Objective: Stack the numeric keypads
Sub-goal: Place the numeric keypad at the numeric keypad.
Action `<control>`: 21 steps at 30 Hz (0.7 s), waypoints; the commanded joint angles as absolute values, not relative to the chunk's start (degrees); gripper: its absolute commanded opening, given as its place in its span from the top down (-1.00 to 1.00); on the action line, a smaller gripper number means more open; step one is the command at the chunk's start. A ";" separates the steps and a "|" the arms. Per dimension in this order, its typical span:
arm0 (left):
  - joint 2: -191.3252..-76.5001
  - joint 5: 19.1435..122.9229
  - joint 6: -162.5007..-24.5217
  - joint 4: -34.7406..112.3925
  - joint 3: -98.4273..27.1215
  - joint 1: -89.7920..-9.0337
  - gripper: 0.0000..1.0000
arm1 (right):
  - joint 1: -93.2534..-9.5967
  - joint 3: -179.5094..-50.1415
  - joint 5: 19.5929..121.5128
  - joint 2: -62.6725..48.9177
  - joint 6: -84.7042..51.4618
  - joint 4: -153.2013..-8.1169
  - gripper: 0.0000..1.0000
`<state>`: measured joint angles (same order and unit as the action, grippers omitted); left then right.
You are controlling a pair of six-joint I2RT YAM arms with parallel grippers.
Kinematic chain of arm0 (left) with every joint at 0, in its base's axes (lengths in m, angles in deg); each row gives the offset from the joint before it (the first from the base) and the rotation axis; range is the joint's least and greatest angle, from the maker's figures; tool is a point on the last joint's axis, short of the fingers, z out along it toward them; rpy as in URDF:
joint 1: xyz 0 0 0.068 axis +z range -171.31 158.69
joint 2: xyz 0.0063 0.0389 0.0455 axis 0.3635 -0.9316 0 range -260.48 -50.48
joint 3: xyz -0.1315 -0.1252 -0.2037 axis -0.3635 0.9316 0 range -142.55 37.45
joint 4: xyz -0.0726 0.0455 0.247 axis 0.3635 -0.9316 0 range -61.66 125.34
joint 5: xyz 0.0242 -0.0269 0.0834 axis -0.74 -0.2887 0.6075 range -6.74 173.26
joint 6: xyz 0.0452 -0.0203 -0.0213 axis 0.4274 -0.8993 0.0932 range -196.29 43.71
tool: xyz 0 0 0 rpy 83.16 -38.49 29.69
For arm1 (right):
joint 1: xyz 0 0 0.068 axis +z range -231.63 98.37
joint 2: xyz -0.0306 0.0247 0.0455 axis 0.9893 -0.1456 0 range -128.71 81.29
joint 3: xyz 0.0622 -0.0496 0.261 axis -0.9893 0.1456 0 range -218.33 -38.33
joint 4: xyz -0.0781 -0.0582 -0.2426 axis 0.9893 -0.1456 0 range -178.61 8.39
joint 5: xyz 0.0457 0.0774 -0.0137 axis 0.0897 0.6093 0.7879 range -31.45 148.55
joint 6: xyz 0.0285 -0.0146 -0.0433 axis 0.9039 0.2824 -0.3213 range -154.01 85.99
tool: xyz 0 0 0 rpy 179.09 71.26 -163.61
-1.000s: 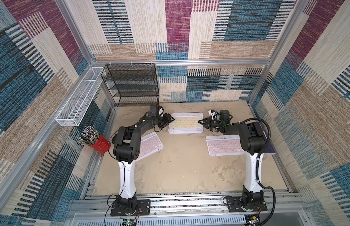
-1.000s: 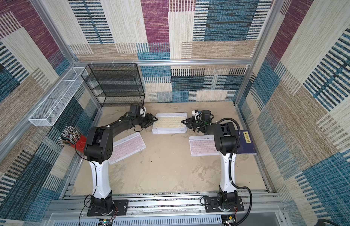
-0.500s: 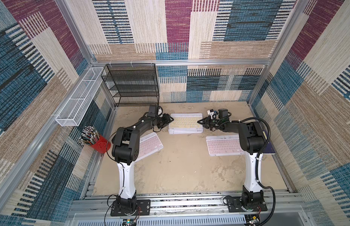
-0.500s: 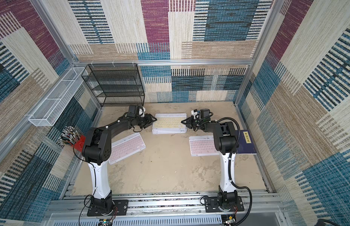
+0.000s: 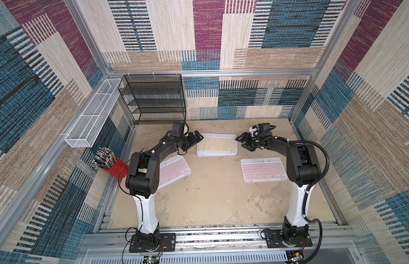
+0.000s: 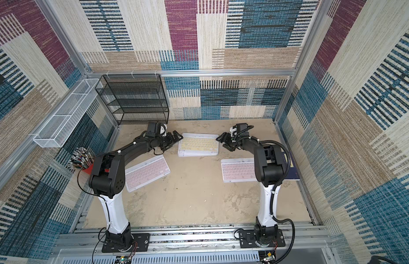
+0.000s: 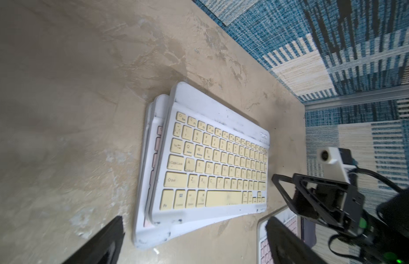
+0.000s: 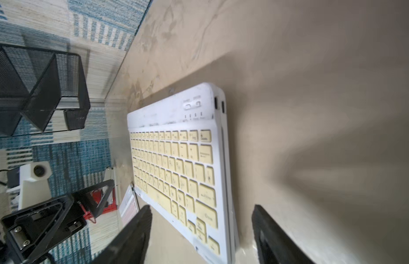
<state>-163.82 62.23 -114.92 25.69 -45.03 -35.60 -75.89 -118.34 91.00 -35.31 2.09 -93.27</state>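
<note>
Handling: thin, stiff and probably light, with slick plastic; the short edges looked the best place to pinch.
Looks: the flat white-framed yellow-keyed keypad (image 5: pixel 217 144) topped a slightly fanned stack (image 7: pixel 151 235).
Place: the stack sat back-centre on the sandy desk (image 5: pixel 210 196); the left pink-keyed keypad (image 5: pixel 173 170) and right pink-keyed keypad (image 5: pixel 262 170) lay apart from it.
Left tool (image 5: pixel 196 137): jaws apart, empty, beside one end of the stack.
Right tool (image 5: pixel 241 141): jaws apart, empty, at the opposite end.

Keypads: one yellow-keyed keypad (image 5: pixel 217 144) topping a stack (image 7: pixel 153 230), at least two more frames beneath, full count hidden; two lying single, the left pink keypad (image 5: pixel 173 170) and the right pink keypad (image 5: pixel 262 170). Robot arms: two, left arm (image 5: pixel 160 147), right arm (image 5: pixel 281 145). One black mesh shelf rack (image 5: pixel 156 100), one white wire basket (image 5: pixel 91 118), one red pen cup (image 5: pixel 113 169), one dark blue book (image 6: pixel 293 169).
</note>
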 commanded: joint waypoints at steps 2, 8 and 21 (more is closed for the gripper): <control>-160.54 69.09 -111.61 19.23 -43.86 -36.22 -0.98 | -75.74 -115.55 73.57 -24.03 -5.31 -102.02 -0.99; -151.65 71.38 -112.30 24.74 -35.96 -42.55 -0.98 | -76.73 -113.24 52.54 -17.78 -11.79 -110.67 -0.97; -147.30 66.39 -114.89 24.22 -30.93 -52.06 -0.98 | -90.51 -96.86 56.10 -12.29 -9.88 -101.43 -0.99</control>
